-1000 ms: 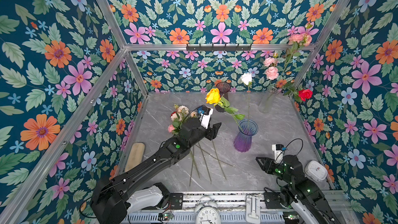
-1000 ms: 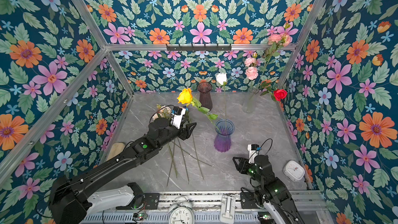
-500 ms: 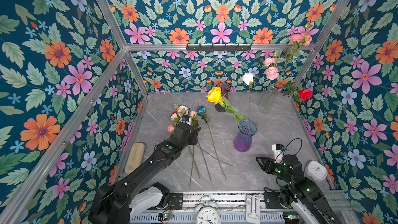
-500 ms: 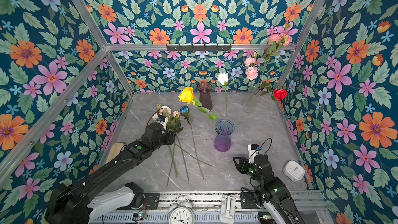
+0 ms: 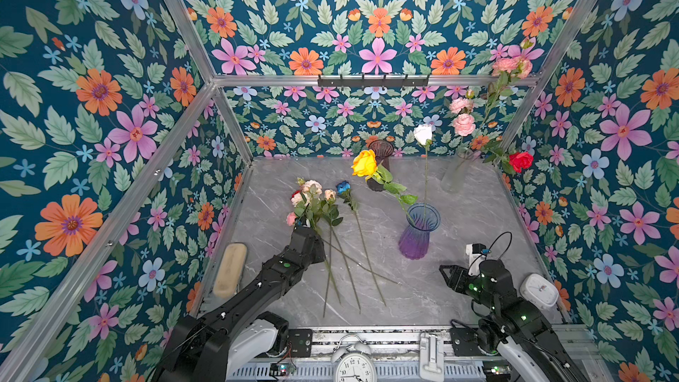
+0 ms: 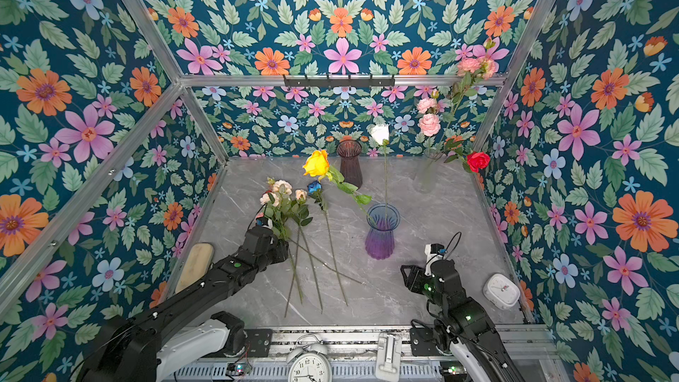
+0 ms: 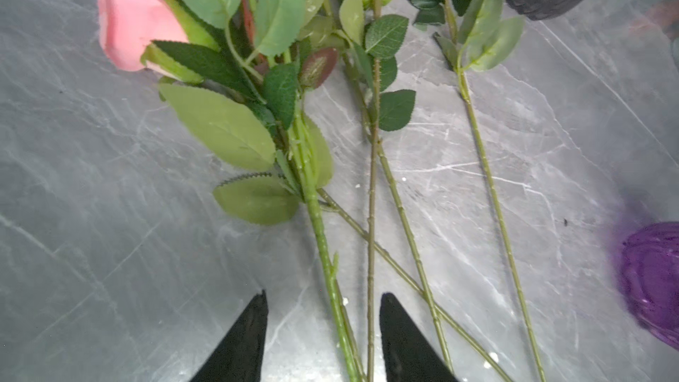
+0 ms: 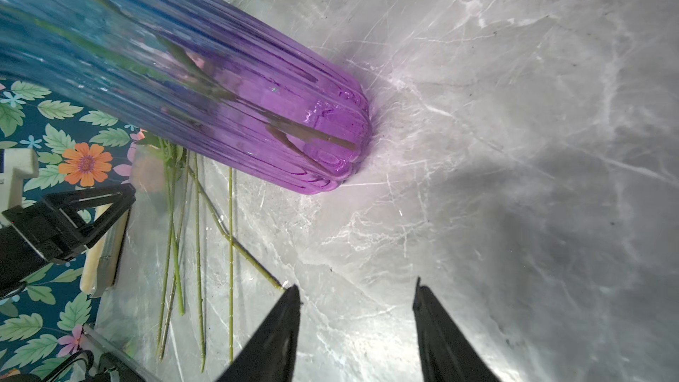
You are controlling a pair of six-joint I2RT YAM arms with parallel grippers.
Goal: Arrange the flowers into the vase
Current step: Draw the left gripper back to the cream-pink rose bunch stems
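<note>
The vase (image 5: pixel 419 231) is ribbed glass, blue at the rim and purple at the base, and stands mid-table. It holds a yellow rose (image 5: pixel 364 163) and a white rose (image 5: pixel 422 134). Several flowers (image 5: pixel 312 196) lie on the marble to its left, among them a blue rose (image 5: pixel 343 187) and a pink bud (image 7: pixel 136 16). My left gripper (image 7: pixel 324 297) is open, low over their stems. A thick green stem (image 7: pixel 323 244) and a thin one run between its jaws. My right gripper (image 8: pixel 356 288) hovers open and empty to the near right of the vase (image 8: pixel 257 104).
A dark vase (image 5: pixel 380 148) stands at the back. A clear vase (image 5: pixel 457 172) with pink blooms and a red rose stands at the back right. A beige block (image 5: pixel 229 266) lies by the left wall. A white clock (image 5: pixel 540 290) and an alarm clock (image 5: pixel 354 367) sit near the front.
My left gripper has come down and back from beside the yellow rose to the stems on the table, uncovering the blue rose, and its jaws have narrowed. The right arm has stayed put.
</note>
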